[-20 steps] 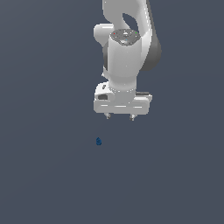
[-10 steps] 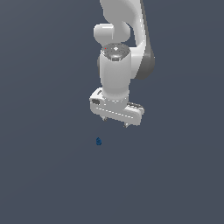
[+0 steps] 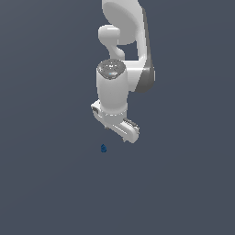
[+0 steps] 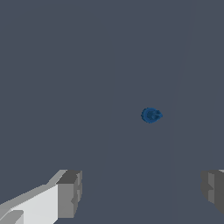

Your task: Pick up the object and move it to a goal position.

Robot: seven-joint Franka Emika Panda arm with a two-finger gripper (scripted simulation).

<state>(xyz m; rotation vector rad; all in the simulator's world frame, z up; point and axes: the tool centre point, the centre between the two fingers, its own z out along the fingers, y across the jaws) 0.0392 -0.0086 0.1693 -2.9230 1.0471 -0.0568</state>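
The object is a tiny dark-blue roundish blob (image 3: 103, 148) lying on the dark grey floor. It also shows in the wrist view (image 4: 151, 115), ahead of the fingers and nearer one of them. My white gripper (image 3: 117, 133) hangs above the object, slightly to the exterior view's right of it, and does not touch it. In the wrist view the gripper (image 4: 142, 194) is open, with two grey fingertips (image 4: 70, 192) far apart and nothing between them.
The white arm (image 3: 124, 59) rises from the gripper toward the top of the exterior view. A plain dark grey floor (image 3: 46, 183) lies all around.
The gripper has turned about its vertical axis, so its hand now looks narrower in the exterior view, and it has come lower toward the object. The object has not moved.
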